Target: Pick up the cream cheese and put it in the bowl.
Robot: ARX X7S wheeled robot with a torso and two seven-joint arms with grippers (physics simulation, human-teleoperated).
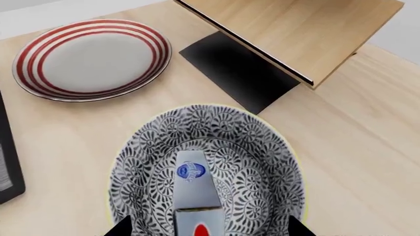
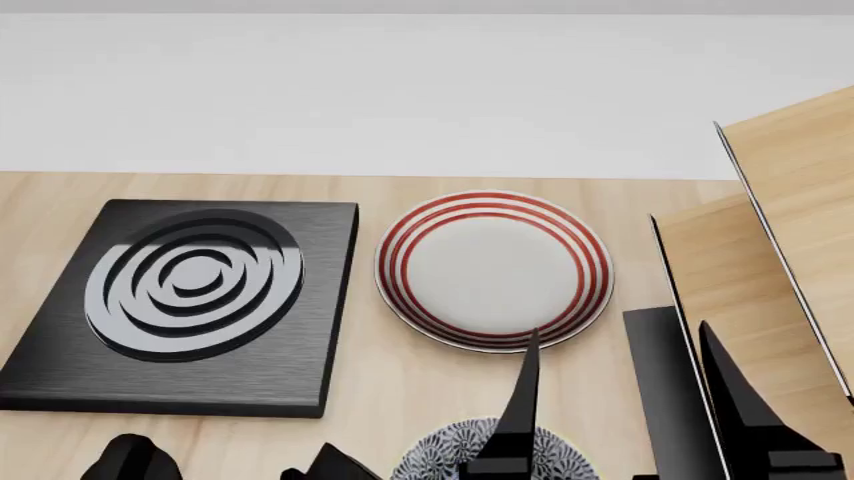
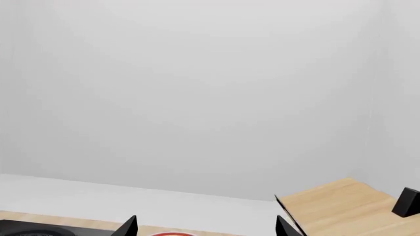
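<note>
While the left tool (image 1: 204, 228) hangs over the bowl (image 1: 262, 162), the cream cheese (image 1: 194, 189) sits between its two dark fingertips (image 1: 121, 228) at the lower centre of the left wrist frame, long axis pointing away from the camera, red mark nearest the lens and blue oval logo further out; the tips look set wider than the box, so I cannot tell whether it is pinched or already let go (contact is cut off at the bottom edge). Box reads as light, stiff cardboard with flat smooth faces, probably a bit slippery, so a hold across the narrow width on the two long sides seems the safe one, and the bowl being ceramic, a gentle drop is wiser than a shove. Left arm is posed looking down at the table (image 1: 367, 147), with the red-ringed plate (image 1: 92, 59) at upper left and a tilted wooden board (image 1: 295, 34) at upper right. In the head frame the bowl (image 2: 461, 450) only peeks in at the bottom centre, black stove plate (image 2: 187, 300) at left. Right tool (image 3: 206, 228) is raised and aimed at the blank wall, tips spread, nothing between them.
</note>
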